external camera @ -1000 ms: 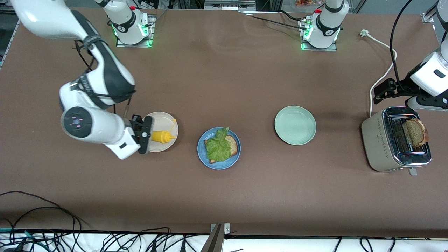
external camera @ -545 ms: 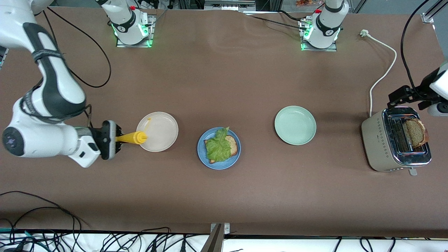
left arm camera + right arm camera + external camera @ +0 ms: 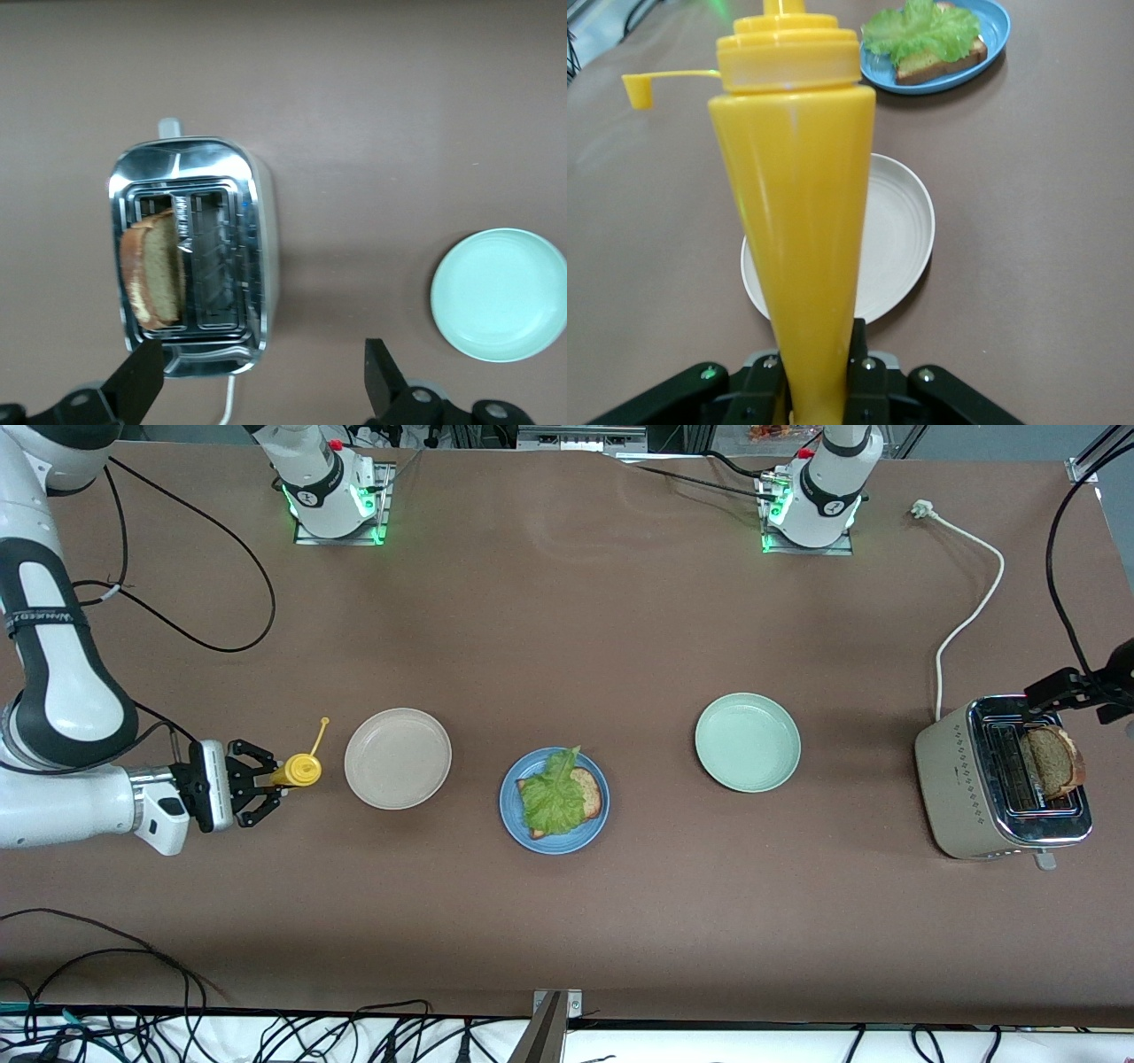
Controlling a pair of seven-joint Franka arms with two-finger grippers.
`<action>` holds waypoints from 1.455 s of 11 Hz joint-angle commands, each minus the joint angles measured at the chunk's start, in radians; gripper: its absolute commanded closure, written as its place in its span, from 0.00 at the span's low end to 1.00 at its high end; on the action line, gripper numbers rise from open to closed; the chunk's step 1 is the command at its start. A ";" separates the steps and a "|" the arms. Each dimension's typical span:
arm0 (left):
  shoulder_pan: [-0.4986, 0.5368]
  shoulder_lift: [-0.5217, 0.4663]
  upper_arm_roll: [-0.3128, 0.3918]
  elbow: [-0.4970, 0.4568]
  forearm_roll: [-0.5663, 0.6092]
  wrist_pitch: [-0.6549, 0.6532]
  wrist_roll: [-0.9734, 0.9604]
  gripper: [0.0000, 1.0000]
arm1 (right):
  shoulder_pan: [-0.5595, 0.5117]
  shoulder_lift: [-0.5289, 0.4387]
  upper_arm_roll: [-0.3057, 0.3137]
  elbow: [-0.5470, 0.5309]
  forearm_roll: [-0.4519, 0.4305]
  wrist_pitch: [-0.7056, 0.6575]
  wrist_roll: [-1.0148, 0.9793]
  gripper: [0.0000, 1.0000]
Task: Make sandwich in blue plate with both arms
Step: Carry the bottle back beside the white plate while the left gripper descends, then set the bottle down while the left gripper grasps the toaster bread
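Note:
The blue plate (image 3: 511,817) holds one brown bread slice (image 3: 590,794) with a green lettuce leaf (image 3: 553,799) on top; the plate (image 3: 994,42) also shows in the right wrist view. A second bread slice (image 3: 1054,761) stands in the toaster (image 3: 966,788) at the left arm's end. My left gripper (image 3: 1056,691) hangs open over the toaster's edge (image 3: 190,257) with nothing between its fingers. My right gripper (image 3: 264,784) is shut on a yellow sauce bottle (image 3: 298,771), held over the table beside the beige plate (image 3: 398,758). Its nozzle points up.
A pale green plate (image 3: 747,742) sits between the blue plate and the toaster. The toaster's white cable (image 3: 970,607) runs up to a plug. The bottle's (image 3: 799,221) open cap hangs on its strap. Black cables trail by the right arm.
My right arm has swung off the beige plate toward its own end of the table, carrying the bottle. The left gripper has slid toward the left arm's end, over the toaster.

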 commanded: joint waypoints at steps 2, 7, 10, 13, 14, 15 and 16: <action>0.003 0.062 0.084 0.008 -0.039 0.049 0.103 0.00 | -0.094 0.180 0.101 0.020 0.020 -0.014 -0.133 1.00; 0.017 0.181 0.225 0.008 -0.209 0.138 0.331 0.00 | -0.146 0.323 0.147 0.021 0.017 0.005 -0.219 1.00; 0.023 0.244 0.246 0.007 -0.213 0.193 0.338 0.00 | -0.166 0.364 0.144 0.021 0.011 0.009 -0.286 1.00; 0.023 0.287 0.246 0.005 -0.213 0.210 0.329 0.00 | -0.183 0.412 0.138 0.021 0.010 0.028 -0.363 1.00; 0.025 0.292 0.246 0.005 -0.214 0.210 0.323 0.00 | -0.184 0.419 0.135 0.021 0.008 0.028 -0.374 1.00; 0.025 0.303 0.246 0.005 -0.214 0.210 0.323 0.00 | -0.186 0.438 0.133 0.023 0.008 0.029 -0.391 1.00; 0.025 0.310 0.246 0.005 -0.214 0.210 0.323 0.00 | -0.194 0.448 0.132 0.021 0.008 0.049 -0.414 1.00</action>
